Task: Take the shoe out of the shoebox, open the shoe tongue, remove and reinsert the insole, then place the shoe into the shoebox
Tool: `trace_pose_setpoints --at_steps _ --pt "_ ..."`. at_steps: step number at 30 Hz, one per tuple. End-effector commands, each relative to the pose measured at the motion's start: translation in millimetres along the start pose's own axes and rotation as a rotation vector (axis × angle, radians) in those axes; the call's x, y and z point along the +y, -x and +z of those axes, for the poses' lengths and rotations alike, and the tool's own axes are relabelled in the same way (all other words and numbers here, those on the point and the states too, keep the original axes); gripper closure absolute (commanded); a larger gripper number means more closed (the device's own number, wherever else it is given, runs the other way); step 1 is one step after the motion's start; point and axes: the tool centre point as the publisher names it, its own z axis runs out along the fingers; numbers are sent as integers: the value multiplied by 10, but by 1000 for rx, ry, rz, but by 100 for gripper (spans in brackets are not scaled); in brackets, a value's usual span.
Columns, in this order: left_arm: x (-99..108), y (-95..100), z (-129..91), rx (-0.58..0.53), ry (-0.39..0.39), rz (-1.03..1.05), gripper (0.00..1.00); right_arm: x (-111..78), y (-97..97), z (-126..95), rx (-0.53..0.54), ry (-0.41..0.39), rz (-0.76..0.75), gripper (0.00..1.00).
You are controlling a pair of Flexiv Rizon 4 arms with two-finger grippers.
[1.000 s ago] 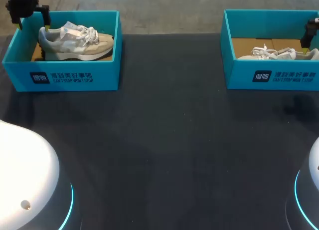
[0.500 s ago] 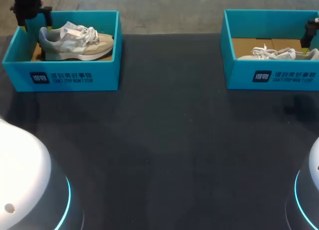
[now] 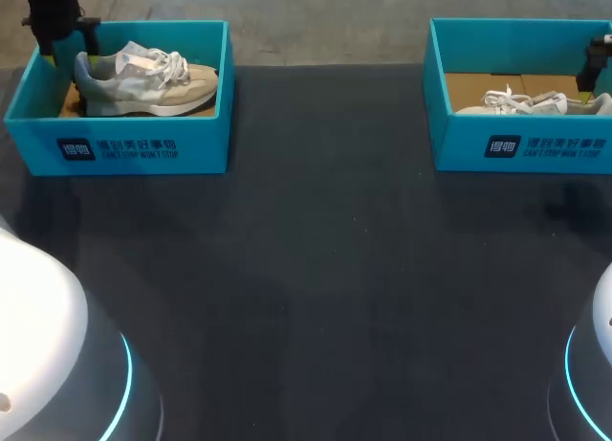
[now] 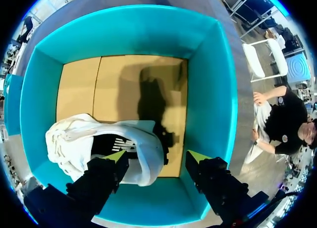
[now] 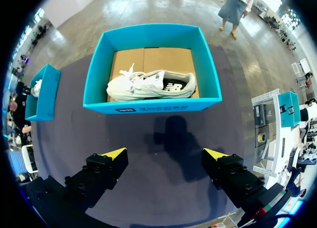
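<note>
Right now the left shoebox (image 3: 120, 125), teal with a brown cardboard floor, holds one pale shoe (image 3: 143, 77), its heel toward the box's outer end. Well apart from the left shoebox, across the dark worktop (image 3: 316, 269), stands the right shoebox (image 5: 148, 69) of the same teal, with a second shoe (image 5: 151, 85) inside. That makes two boxes and two shoes, one shoe in each. The left claw (image 4: 156, 159) hangs over the heel end of the left shoebox, fingers spread wide and gripping nothing, one finger just above the shoe's heel opening. The right claw (image 5: 166, 153) is far from the left shoebox, over bare worktop just in front of the right shoebox, likewise wide open and empty. Compared with a second ago, the left claw has edged slightly inward over the left shoebox and its yellow tips still show from the head view; boxes, shoes and the right claw have not moved.
</note>
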Motion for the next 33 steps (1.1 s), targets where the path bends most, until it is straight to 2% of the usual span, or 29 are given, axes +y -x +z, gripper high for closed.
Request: trace_pose_setpoints --at_steps 1,5,13,20,23,24,25,33 --pt "76 0 125 -6 -15 0 22 -9 -3 1 0 2 1 0" --pt "81 1 182 -8 -9 -6 20 -9 -3 1 0 2 1 0" --pt "123 16 408 -6 -33 -5 26 -9 -3 1 0 2 1 0" --pt "137 3 498 -5 -50 -13 29 -9 -3 1 0 2 1 0" --pt "144 -1 512 -2 -55 -7 41 -9 -3 1 0 2 1 0" --pt "146 -3 514 -1 -56 -7 49 -9 -3 1 0 2 1 0" --pt "147 -6 514 -1 -57 -7 53 -9 -3 1 0 2 1 0" --pt "142 -16 494 -3 -61 -1 69 -9 -3 1 0 2 1 0"
